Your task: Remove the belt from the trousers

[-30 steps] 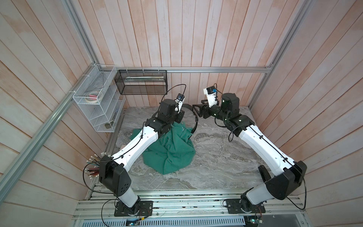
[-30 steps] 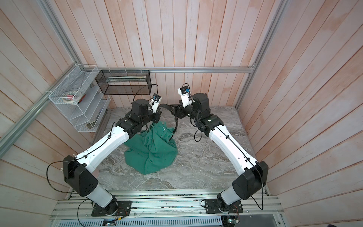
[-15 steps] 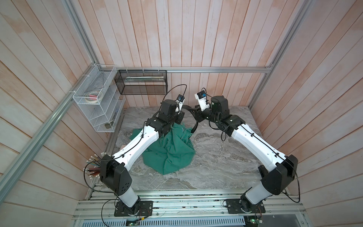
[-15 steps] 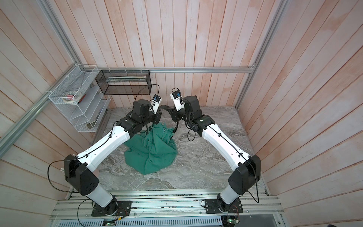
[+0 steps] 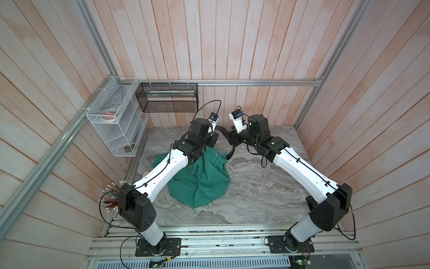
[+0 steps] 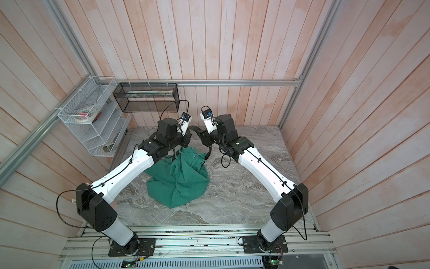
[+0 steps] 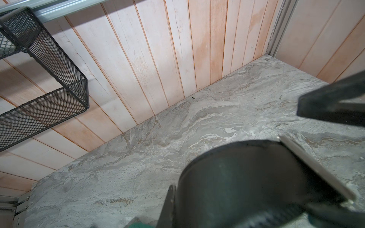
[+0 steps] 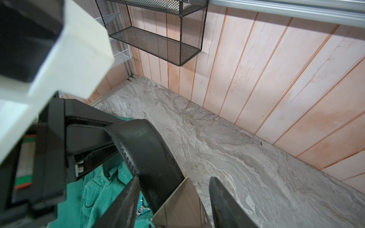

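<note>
- The trousers (image 5: pixel 200 179) lie in a heap on the table (image 5: pixel 256 200), nearer its left edge, with the far end lifted.
- Above that end, the left gripper (image 8: pixel 111 136) pinches the belt (image 8: pixel 146 150).
- Toward the far edge, the right gripper (image 8: pixel 173 183) holds its jaws apart around the belt's arc.

We see a grey marbled tabletop (image 5: pixel 267 193) with the trousers (image 5: pixel 200 184) resting directly on it as a crumpled teal heap. The heap lies beneath the left gripper (image 5: pixel 216 134) and just beside the right gripper (image 5: pixel 226 135), and it spreads from there toward the arm bases.
</note>
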`<state>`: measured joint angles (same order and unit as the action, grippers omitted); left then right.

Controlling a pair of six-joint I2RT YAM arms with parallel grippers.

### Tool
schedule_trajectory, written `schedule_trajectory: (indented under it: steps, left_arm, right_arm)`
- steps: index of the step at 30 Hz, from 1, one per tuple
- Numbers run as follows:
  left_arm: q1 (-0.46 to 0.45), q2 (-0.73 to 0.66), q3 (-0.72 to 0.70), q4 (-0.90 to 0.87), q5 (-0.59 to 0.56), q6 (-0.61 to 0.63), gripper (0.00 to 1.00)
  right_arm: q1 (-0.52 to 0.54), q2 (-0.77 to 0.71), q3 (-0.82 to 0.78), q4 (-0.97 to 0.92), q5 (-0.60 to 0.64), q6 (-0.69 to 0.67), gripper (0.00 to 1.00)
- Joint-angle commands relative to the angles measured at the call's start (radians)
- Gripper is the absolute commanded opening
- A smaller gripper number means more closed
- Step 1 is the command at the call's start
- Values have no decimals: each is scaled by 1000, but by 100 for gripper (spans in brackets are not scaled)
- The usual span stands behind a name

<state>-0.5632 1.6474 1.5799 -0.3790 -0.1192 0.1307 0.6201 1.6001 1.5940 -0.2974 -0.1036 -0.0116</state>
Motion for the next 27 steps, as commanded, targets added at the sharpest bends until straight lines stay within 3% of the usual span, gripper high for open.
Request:
schedule_trajectory:
  steps: [1,6,11,23,27]
  left_arm:
    - [-4,-28,-6,8,9,-13,0]
    - [-4,-30,-6,5,12,-14,0]
    - [-4,-26,-5,6,19,-17,0]
    - [-4,-28,-13,2,20,-20,0]
    - [-4,-26,-12,0,21,-20,0]
  right_arm:
    - [14,-28,4,-46,-30,-20,64]
    - [14,-88,-54,10,-1,-18,61]
    - [15,-65,-31,-9,63,-19,41]
    - [16,-21,12,-67,24,-27,54]
    - [16,8,47,-107,44,-40,49]
